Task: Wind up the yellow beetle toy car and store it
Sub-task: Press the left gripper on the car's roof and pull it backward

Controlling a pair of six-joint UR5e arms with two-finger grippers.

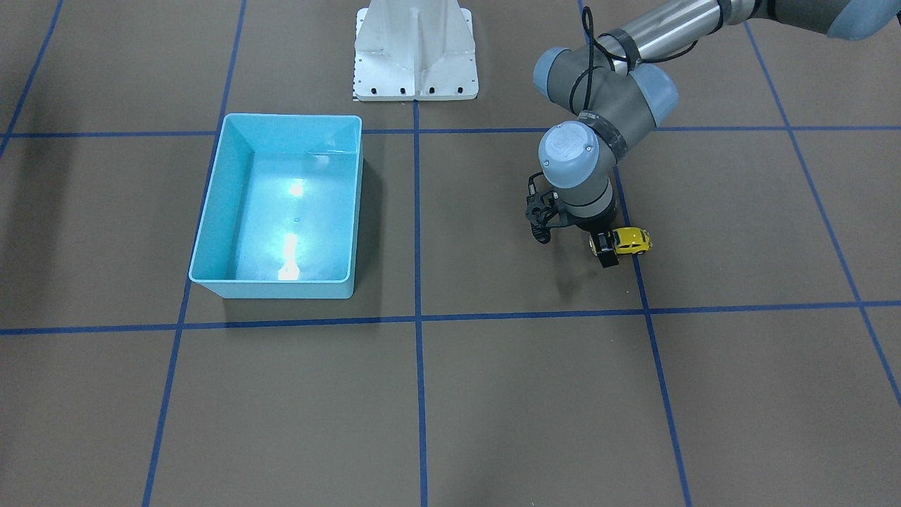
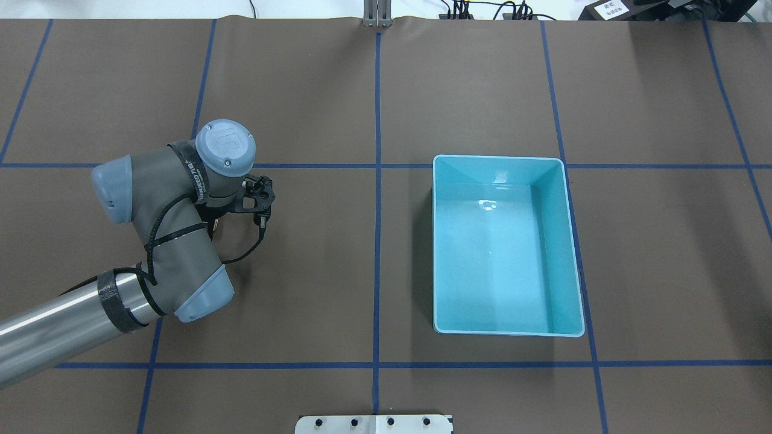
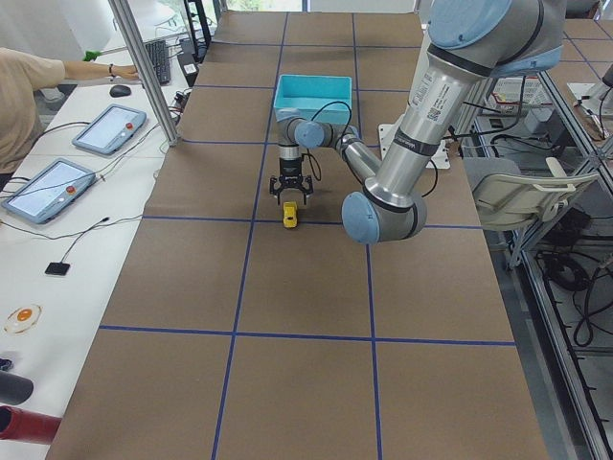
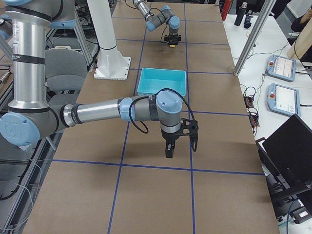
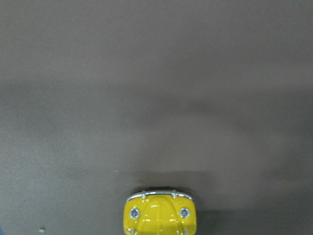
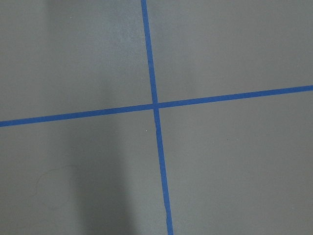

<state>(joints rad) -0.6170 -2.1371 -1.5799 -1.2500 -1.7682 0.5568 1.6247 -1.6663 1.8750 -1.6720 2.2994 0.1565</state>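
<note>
Exterior front-facing gives the clearest look: the tiny bright yellow beetle-shaped toy car (image 1: 631, 241) sits on the brown paper-covered worktop (image 1: 507, 394), right on a blue tape line (image 1: 644, 289), in the half on the robot's left. The left tool (image 1: 604, 248) hangs at a slant at the end of the car that faces the turquoise plastic bin (image 1: 281, 289). 1 black finger (image 1: 605, 255) shows at that end, touching it or just short of it, I cannot tell which. The other finger shows off to the side, away from the car.

From the exterior left camera the 2 fingers look spread wide, with the car just on the near side of them. The left wrist camera catches only the car's nose and 2 round headlights at the bottom edge of its picture. From overhead the arm's wrist covers the car and part of the tool.

The bin stands open side up, well apart from the car, on the other side of the centre tape line. The white metal robot base (image 1: 415, 56) sits beyond it.

The right tool (image 4: 181, 151) hangs over bare worktop and shows only from the exterior right camera, so wide or narrow I cannot tell. A person in a beige top (image 3: 24, 105) is at a white side desk with 2 flat tablets (image 3: 113, 129).
</note>
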